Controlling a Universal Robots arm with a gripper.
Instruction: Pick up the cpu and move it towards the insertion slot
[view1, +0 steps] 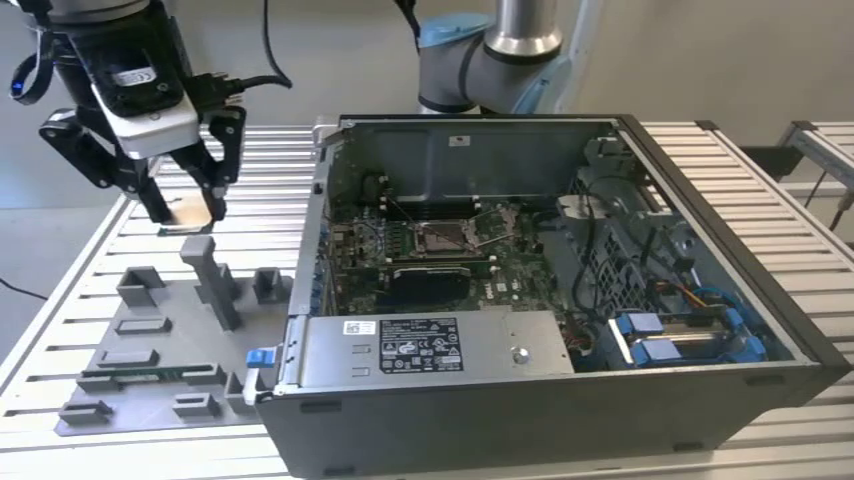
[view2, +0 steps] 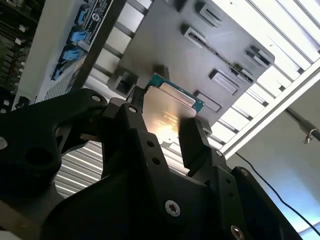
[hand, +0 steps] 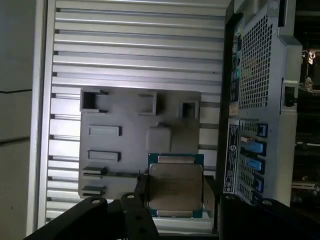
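Observation:
My gripper (view1: 184, 205) hangs above the slatted table at the exterior view's left, outside the computer case, and is shut on the cpu (view1: 187, 212). The cpu (view2: 167, 112) is a flat square chip with a silvery top and a green rim (hand: 175, 185), clamped by two opposite edges between the black fingers (view2: 192, 142) in both wrist views. It is lifted clear of the grey fixture plate (view1: 160, 320). The insertion slot (view1: 441, 237), a silver-framed square socket, lies on the motherboard inside the case, well off towards the exterior view's right of the gripper.
The open computer case (view1: 561, 300) has tall walls, with its left wall (view1: 320, 200) between gripper and socket. The fixture plate carries an upright grey post (view1: 214, 280), several holders and a thin green memory stick (view1: 147, 375). A plain black rectangle (view1: 427, 285) sits just in front of the socket.

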